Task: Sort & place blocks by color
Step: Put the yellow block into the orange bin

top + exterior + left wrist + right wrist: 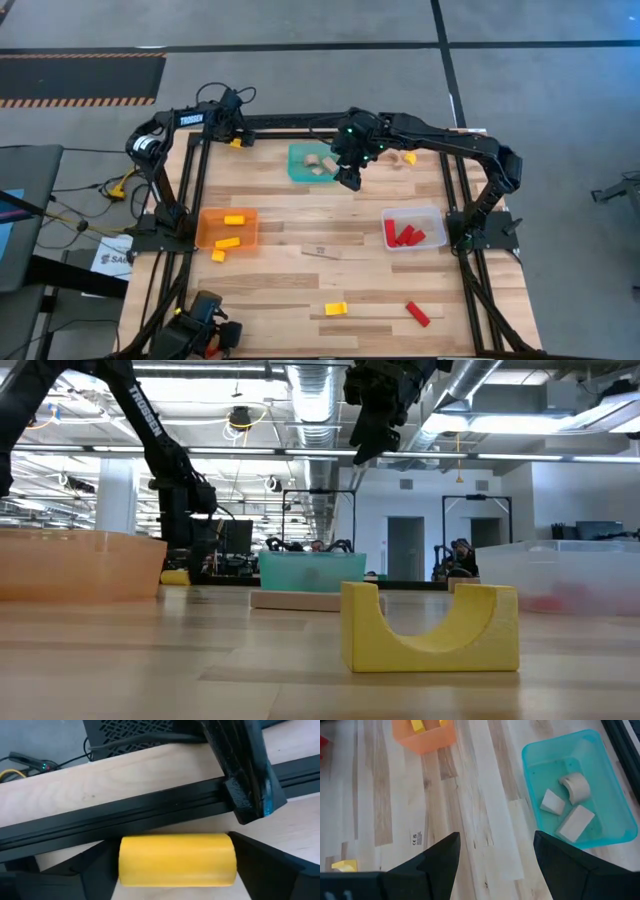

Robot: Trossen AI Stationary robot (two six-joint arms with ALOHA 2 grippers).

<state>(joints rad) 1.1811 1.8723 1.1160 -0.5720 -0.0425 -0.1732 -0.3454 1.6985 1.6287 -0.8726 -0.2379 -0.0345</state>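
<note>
Bins part-filled — loose blocks left. Left gripper (175, 870) closing on yellow block (177, 859), far-left; right gripper (495, 855) agape, empty — beside teal bin (600, 750).

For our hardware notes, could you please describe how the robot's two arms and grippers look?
Both arms are dark, nearly black, built of slim jointed segments. The left arm carries white lettering on its upper link, and a yellow cable lies near its base. The right arm shows small green lights near its wrist. The right gripper has two flat, black, wedge-shaped fingers, as does the left gripper.
</note>
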